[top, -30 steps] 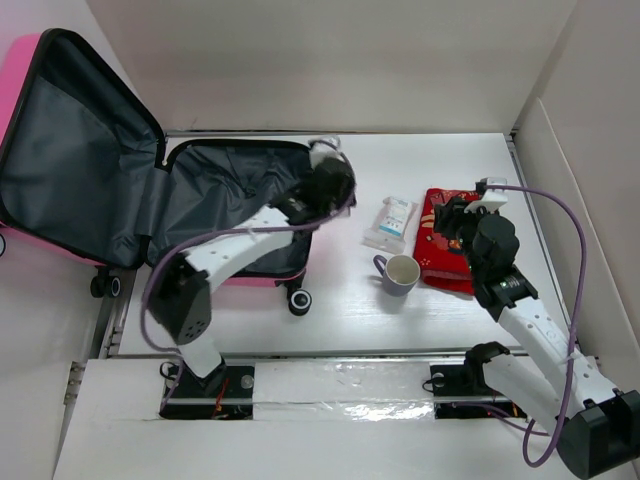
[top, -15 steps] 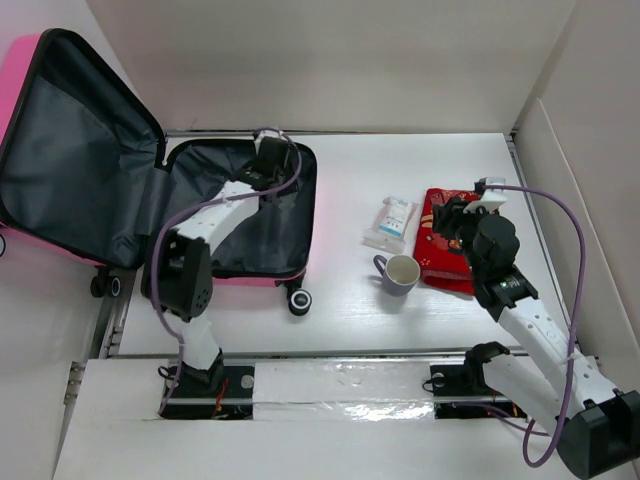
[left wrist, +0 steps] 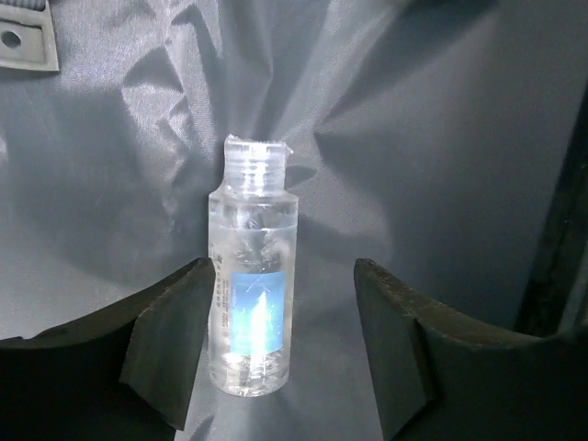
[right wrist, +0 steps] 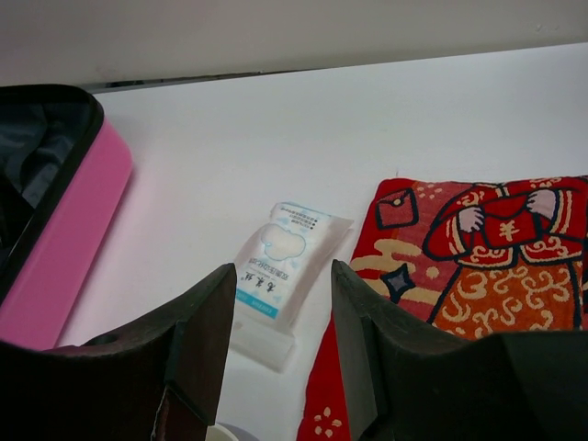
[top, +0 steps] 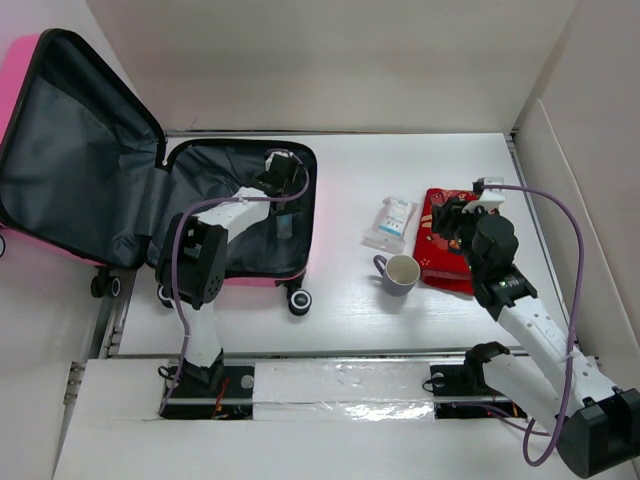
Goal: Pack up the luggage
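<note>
Lying open at the left of the surface (top: 350, 305), one pink luggage (top: 70, 160). Right of it sit one red pouch (top: 445, 245), one mug (top: 402, 272) and one tissue pack (top: 391, 222), near the right gripper (right wrist: 283, 276), jaws released. One clear bottle (left wrist: 253, 312) rests on the luggage's lining under the left gripper (left wrist: 283, 276), jaws released.

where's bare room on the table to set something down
Bare table lies between the luggage and the tissue pack, along the back wall, and in front of the mug. Crowded: tissue pack, mug and red pouch cluster by the right gripper.
</note>
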Robot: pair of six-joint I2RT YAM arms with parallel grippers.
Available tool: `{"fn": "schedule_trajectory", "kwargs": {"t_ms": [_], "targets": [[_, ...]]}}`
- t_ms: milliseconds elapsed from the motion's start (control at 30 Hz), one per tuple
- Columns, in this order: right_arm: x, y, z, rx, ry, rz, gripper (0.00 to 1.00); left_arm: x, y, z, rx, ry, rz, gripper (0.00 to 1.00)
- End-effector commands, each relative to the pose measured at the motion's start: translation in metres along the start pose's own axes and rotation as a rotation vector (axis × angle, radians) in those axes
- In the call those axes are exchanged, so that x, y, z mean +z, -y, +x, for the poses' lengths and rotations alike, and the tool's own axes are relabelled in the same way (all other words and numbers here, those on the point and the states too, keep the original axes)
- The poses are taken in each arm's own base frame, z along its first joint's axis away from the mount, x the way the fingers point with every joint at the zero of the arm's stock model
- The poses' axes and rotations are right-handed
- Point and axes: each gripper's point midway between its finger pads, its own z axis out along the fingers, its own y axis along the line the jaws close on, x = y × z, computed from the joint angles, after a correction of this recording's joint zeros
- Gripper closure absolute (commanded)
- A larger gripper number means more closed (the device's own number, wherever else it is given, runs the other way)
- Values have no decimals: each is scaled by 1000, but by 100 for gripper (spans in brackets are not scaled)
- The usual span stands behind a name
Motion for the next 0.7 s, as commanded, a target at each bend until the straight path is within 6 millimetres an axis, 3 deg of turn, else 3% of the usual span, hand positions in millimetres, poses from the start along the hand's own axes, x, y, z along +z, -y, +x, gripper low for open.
{"fn": "schedule_trajectory", "kwargs": {"t_ms": [0,100,133,200,233,267,367,467,533,567,600,667], "targets": [[2,-4,-25,6,71,-14,48,-14,1,-18,-27,72,14,39],[1,-3,-25,1,70,-12,50,-28,8,-23,-30,112,11,37],[2,-3,-24,3,68,-11,67,-41,9,-32,-40,153,12,37],[2,-3,-24,2,67,-12,82,-62,19,-45,-52,218,52,39],[2,-3,-23,1,65,-13,97,-82,22,-53,-67,253,97,40],[3,-4,-23,-2,60,-15,100,-93,29,-62,-81,295,150,41],[5,-4,-21,-6,52,-16,100,-139,51,-74,-93,382,357,51],[8,-2,-18,-4,39,-3,100,-171,80,-69,-29,426,488,66],[7,0,-18,-4,39,10,97,-178,106,-69,21,435,514,67],[5,5,-20,-1,48,34,94,-165,127,-48,95,383,505,67],[2,7,-23,2,59,49,94,-178,139,-49,107,388,533,66],[-6,11,-31,14,96,65,92,-166,172,-37,171,342,545,63]]}}
